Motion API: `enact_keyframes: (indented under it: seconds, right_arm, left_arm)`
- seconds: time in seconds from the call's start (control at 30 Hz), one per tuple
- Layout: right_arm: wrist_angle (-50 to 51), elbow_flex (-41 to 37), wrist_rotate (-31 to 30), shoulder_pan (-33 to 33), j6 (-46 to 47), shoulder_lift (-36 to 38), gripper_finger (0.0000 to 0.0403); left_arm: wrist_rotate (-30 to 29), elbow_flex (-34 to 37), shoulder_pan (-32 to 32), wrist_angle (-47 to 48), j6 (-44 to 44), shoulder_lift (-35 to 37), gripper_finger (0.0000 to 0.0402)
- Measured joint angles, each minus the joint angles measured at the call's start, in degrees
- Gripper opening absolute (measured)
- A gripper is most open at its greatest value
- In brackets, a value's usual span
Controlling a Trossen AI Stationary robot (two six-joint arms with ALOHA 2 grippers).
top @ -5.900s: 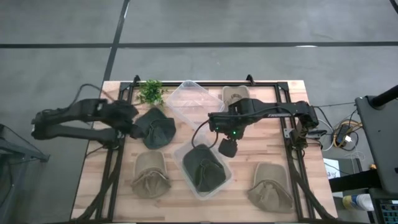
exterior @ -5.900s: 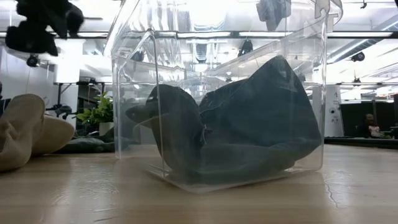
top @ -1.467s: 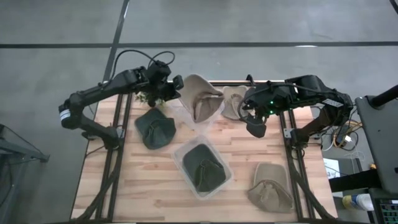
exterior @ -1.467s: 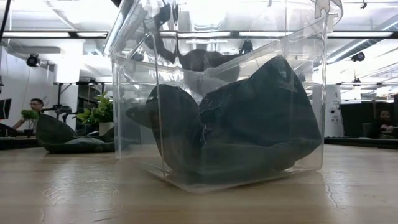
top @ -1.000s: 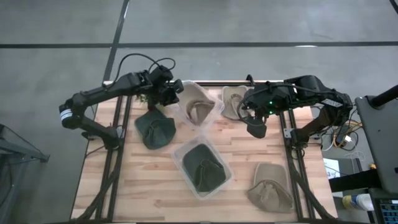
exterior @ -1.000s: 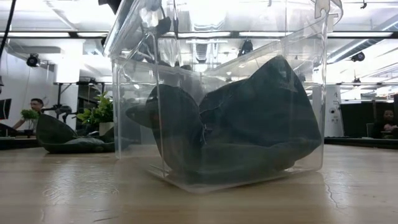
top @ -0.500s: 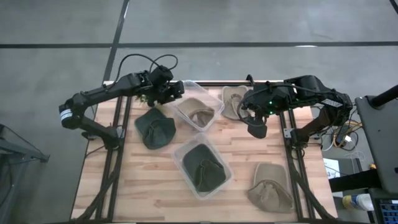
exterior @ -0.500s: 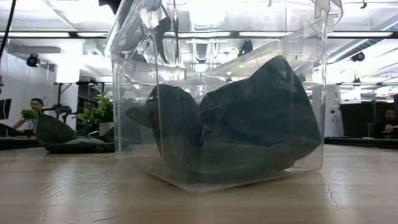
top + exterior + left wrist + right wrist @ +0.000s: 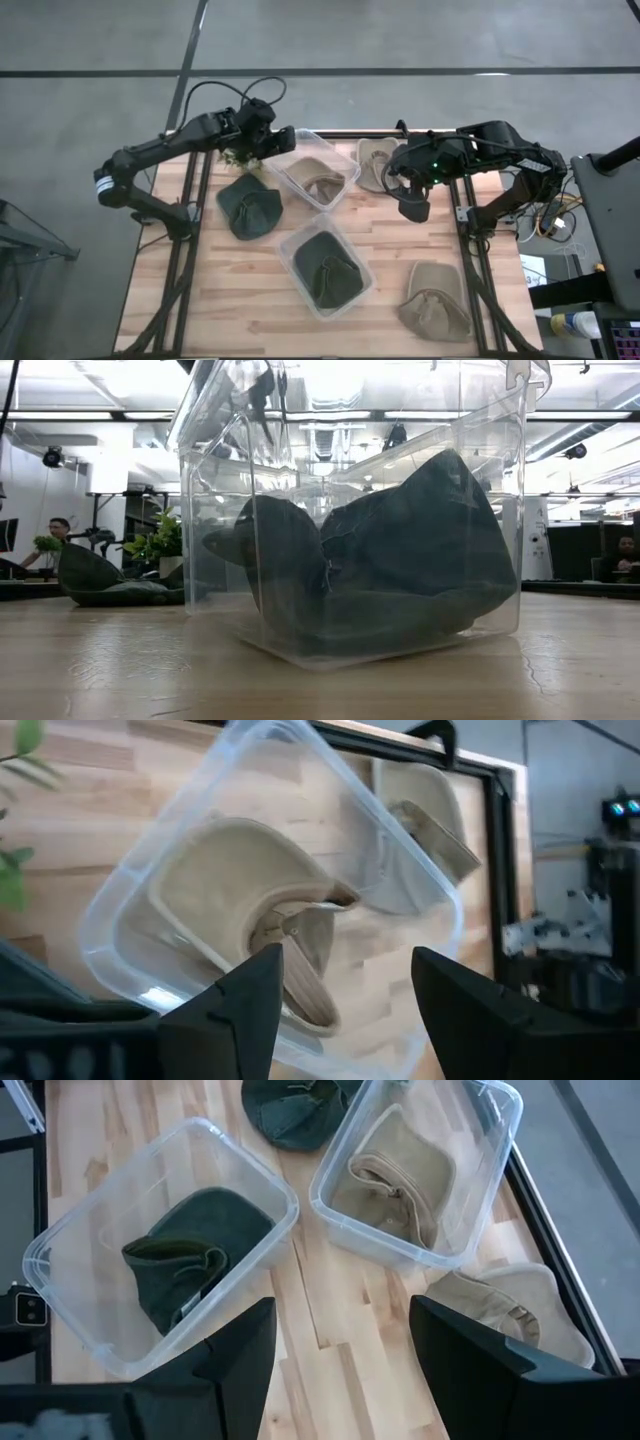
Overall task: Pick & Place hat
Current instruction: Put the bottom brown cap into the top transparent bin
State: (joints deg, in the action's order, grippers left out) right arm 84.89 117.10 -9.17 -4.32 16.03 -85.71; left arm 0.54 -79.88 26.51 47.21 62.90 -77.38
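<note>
**Tan hat sitting in the back bin, both my grippers spread and holding nothing**

Biggest thing first: the wooden table (image 9: pixel 250 290) fills the lower middle of the high view, with a black frame running around it. On it are two clear bins. The front bin (image 9: pixel 300 283) sits low centre and has a dark green hat (image 9: pixel 327 272) bunched inside it; in the low view that same bin takes up most of the frame, hat pressed against the walls. The back bin (image 9: pixel 292 142) is upper centre, and the tan hat (image 9: pixel 316 177) lies inside it, brim curled up. My left wrist view looks right down into it.

Loose hats: another dark green one (image 9: pixel 248 205) lies on the table just left of the back bin, a tan one (image 9: pixel 437 300) at lower right, and a third tan one (image 9: pixel 375 160) just right of the back bin, near the top edge of the table. A small green plant (image 9: pixel 238 156) sits at upper left, mostly under my left arm.

My left gripper (image 9: pixel 276 143) hovers at the upper left corner of the back bin, fingers (image 9: pixel 245 1010) spread apart, empty. My right gripper (image 9: pixel 412 207) hangs right of centre over bare wood, fingers (image 9: pixel 240 1355) also spread, empty.
</note>
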Motion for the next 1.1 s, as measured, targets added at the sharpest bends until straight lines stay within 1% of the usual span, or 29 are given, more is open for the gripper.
enact_keyframes:
  seconds: [0.1, 0.3, 0.43, 0.47, 0.6, 0.67, 0.77, 0.83, 1.0, 1.1]
  right_arm:
    - [0.39, 0.0, 0.0, 0.0, 0.05, 0.0, 0.0224]
    - [0.76, 0.0, 0.03, -0.02, 1.24, 0.0, 0.0224]
    - [5.41, -0.01, 1.06, -0.06, 4.84, 0.0, 0.0224]
    - [5.24, -0.27, 2.09, -0.09, 5.4, 0.08, 0.0224]
    - [4.95, -2.01, 12.33, -0.47, 9.27, 1.14, 0.0224]
    - [5.28, -3.43, 16.03, -0.63, 12.78, 1.5, 0.0224]
    - [5.13, -5.88, 19.25, -0.7, 18.86, 1.32, 0.0224]
    - [5.13, -8.17, 21.44, -0.7, 21.36, 1.31, 0.0224]
    - [5.1, -16.63, 27.93, -2.18, 24.91, 1.32, 0.0224]
    - [5.18, -23.36, 29.25, -3.19, 25.27, 1.31, 0.0224]
  left_arm:
    - [0.89, -1.25, -0.11, 0.55, 0.43, 1.1, 0.0213]
    - [0.66, -4.14, -0.2, 0.58, -0.23, 3.88, 0.0213]
    - [0.65, -6.58, -0.47, 0.29, -2.04, 5.15, 0.0213]
    - [0.65, -7.2, -0.49, 0.38, -2.56, 5.35, 0.0213]
    - [0.66, -9.56, -0.49, -0.1, -5.19, 5.65, 0.0213]
    - [0.65, -10.71, -0.49, -0.16, -7.2, 5.64, 0.0213]
    - [0.69, -11.72, -0.49, -0.76, -11.21, 5.63, 0.0213]
    - [1.07, -11.89, -0.51, -1.67, -13.25, 5.63, 0.0213]
    - [5.99, -11.89, -0.6, -4.44, -15.69, 5.74, 0.0213]
    - [8.86, -11.89, -0.63, -5.44, -17.04, 5.74, 0.0213]
